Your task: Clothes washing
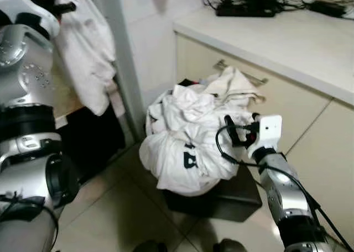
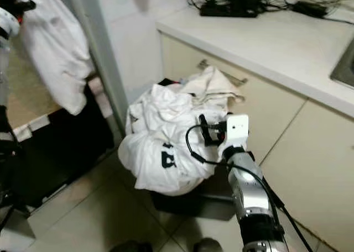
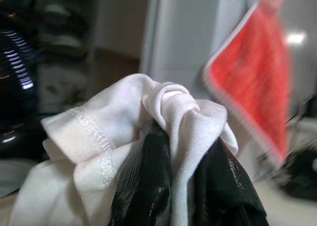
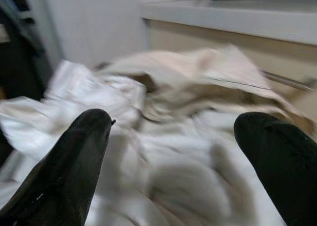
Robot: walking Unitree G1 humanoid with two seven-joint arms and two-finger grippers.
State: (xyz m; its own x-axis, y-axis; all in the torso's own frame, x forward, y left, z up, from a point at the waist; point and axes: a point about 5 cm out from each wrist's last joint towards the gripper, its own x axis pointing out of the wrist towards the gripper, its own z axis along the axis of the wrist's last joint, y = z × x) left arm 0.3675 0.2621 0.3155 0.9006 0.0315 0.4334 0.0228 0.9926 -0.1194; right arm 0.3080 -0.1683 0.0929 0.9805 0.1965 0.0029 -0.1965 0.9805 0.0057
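A heap of white and cream clothes (image 1: pixel 188 141) spills out of a black basket (image 1: pixel 221 199) on the floor in front of the cabinets. My right gripper (image 1: pixel 238 131) is at the heap's right side, just above the cloth. In the right wrist view its two black fingers (image 4: pixel 74 151) stand wide apart and open, with nothing between them. My left arm is raised at the far left. Its gripper (image 3: pixel 183 151) is shut on a bunched fold of a white garment (image 1: pixel 83 53), which hangs down beside the door frame.
A cream counter (image 1: pixel 287 36) with a power strip and cables (image 1: pixel 249 6) runs along the right, above cabinet doors with a metal handle (image 1: pixel 243 72). A grey door frame (image 1: pixel 124 58) stands left of the heap. A red cloth (image 3: pixel 252 77) hangs beyond the left gripper.
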